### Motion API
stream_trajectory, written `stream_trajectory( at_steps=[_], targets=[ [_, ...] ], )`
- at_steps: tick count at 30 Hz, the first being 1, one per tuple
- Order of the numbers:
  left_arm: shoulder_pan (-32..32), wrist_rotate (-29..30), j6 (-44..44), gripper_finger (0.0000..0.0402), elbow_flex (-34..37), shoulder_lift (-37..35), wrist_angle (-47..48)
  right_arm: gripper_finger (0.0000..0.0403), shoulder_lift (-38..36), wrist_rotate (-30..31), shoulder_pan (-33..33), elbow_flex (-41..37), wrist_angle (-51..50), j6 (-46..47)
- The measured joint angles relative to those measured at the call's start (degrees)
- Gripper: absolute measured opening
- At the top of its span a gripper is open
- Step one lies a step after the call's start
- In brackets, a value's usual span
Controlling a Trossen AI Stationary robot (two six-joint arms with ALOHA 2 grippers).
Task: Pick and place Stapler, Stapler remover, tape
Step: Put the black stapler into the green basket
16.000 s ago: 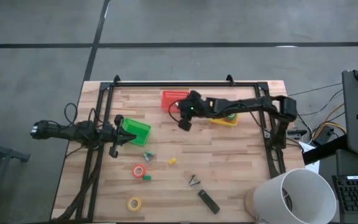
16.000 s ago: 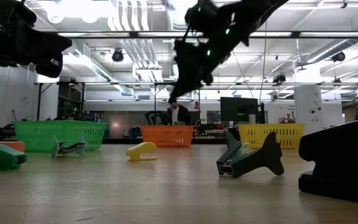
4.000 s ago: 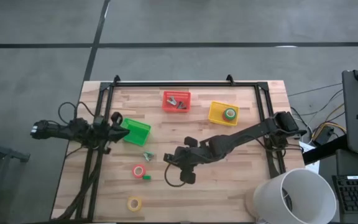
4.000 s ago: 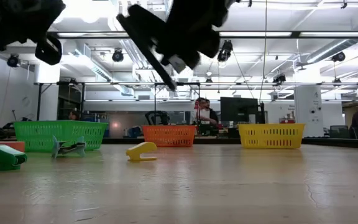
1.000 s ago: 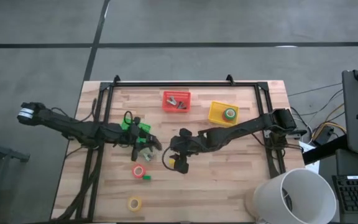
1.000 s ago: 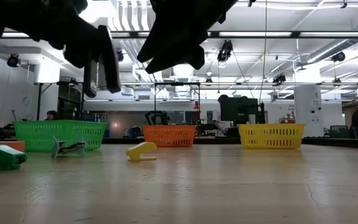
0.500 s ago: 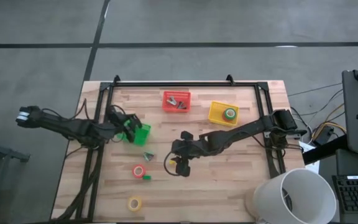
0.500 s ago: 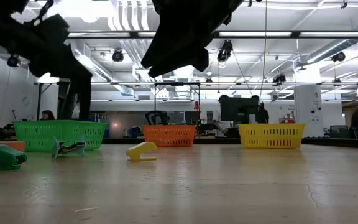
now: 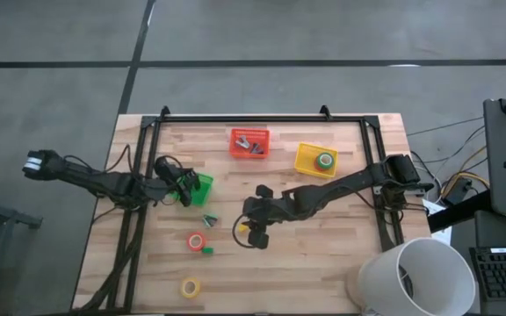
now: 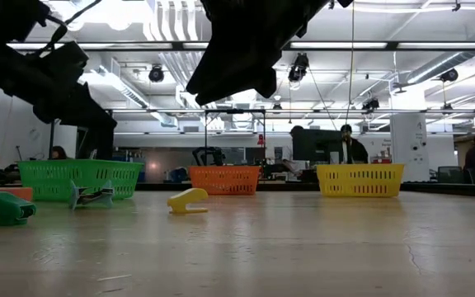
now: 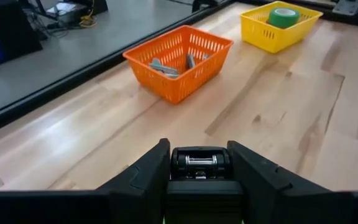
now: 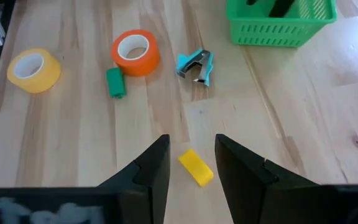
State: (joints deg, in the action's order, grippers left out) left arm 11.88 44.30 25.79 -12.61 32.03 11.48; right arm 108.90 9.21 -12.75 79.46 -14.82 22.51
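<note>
My left gripper [image 9: 183,188] hangs over the green basket [image 9: 200,182] at the table's left, shut on the black stapler [image 11: 199,163]. My right gripper [image 12: 192,142] stands open near mid-table, high above a small yellow stapler-like block [image 12: 196,167] that lies flat on the wood between its fingers in its wrist view. A teal-and-grey stapler remover [image 12: 194,65], a red tape roll [image 12: 134,51] and a yellow tape roll [image 12: 33,70] lie flat on the table. A green tape roll [image 9: 325,161] sits in the yellow basket [image 9: 306,163]. My left gripper pinches the stapler's upper end [image 11: 199,159] between its two fingers [image 11: 146,179], which point more sideways than down. In the low view the stapler hangs below the gripper, down toward the green basket [image 10: 81,177]. Whether its lower end touches the basket, I cannot tell.
A red basket [image 9: 249,142] holding grey metal pieces stands at the far middle of the table. A small green block [image 12: 114,82] lies beside the red tape roll. A black frame rail [image 9: 262,118] runs along the far edge, and bare wood lies at the near right.
My left gripper has carried the stapler from beside the stapler remover toward the table's left edge, and it now hangs over the green basket, a little lower. My right gripper has kept its place above the yellow block.
</note>
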Motion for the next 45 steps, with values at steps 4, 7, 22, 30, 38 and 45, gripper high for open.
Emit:
stream_trajectory(
  at_steps=[4,7,22,30,38,45],
  targets=[
    [0.0,1.4,2.1,0.0170,0.8,0.0,0.3,0.0123,0.0,0.0,0.0,-0.1,0.1,0.0],
    [0.0,3.5,5.7,0.0169,0.9,0.0,0.5,0.0127,0.0,0.0,0.0,-0.2,0.1,0.0],
    [0.0,3.1,2.3,0.0151,-1.6,-0.9,1.3,0.0123,0.0,-0.1,0.0,-0.7,0.2,0.0],
    [0.0,1.7,7.2,0.0140,-2.0,-0.9,5.9,0.0110,0.0,-0.1,-0.2,-1.1,0.2,0.0],
    [0.0,1.8,12.4,0.0131,-1.2,-0.4,7.2,0.0098,0.0,-0.1,-0.1,-1.4,0.3,0.0],
    [0.0,-3.2,18.7,0.0126,6.0,1.7,2.8,0.0087,0.0,0.0,-0.1,-1.4,0.7,0.0]
  ],
)
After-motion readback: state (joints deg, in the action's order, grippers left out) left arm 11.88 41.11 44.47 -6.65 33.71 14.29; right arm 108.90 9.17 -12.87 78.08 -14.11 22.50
